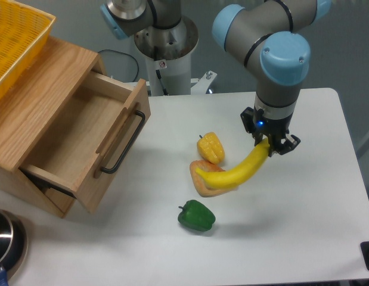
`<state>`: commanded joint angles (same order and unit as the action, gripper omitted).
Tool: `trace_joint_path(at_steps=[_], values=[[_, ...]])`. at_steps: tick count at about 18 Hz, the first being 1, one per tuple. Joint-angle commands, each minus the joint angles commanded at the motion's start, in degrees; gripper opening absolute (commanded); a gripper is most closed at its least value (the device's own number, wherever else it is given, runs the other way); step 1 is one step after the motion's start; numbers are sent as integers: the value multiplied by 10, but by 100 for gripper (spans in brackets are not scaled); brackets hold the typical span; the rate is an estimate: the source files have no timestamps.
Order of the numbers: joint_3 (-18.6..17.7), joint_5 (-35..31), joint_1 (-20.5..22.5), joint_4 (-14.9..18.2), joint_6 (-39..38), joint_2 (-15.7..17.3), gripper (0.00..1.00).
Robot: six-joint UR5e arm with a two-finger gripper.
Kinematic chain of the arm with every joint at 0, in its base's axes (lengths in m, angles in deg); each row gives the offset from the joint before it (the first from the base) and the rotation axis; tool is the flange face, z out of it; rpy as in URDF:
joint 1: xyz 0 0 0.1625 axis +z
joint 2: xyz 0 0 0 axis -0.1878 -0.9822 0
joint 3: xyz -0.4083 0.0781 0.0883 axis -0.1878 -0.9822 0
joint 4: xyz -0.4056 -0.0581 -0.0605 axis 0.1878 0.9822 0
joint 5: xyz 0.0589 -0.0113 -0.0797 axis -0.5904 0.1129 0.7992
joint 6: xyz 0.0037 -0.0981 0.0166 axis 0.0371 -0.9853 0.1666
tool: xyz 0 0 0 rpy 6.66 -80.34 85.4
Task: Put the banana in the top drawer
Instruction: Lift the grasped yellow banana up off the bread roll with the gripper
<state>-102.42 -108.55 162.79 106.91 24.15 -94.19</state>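
A long curved yellow banana (235,171) hangs tilted above the table, its upper right end pinched in my gripper (271,146), which is shut on it. Its lower left end hovers over a piece of bread. The top drawer (77,140) of the oak cabinet at the left stands pulled open, its inside bare, with a dark bar handle (123,143) on the front. The gripper is well to the right of the drawer.
A short yellow pepper (211,147), a piece of bread and a green pepper (197,215) lie mid-table. A yellow mesh basket (14,42) sits on the cabinet top. A dark metal pot (6,241) is at the front left corner. The arm's base (166,44) stands behind.
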Motion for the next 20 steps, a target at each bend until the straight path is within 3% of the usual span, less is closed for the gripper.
trace_joint_path(at_steps=[5,9,13,20], values=[[5,1,-1,53,-26,33,17],[4,8,-10,90,-120,74,17],[4,13,-18,152,-181,119,17],[-4,29,-60,190,-286,178,17]])
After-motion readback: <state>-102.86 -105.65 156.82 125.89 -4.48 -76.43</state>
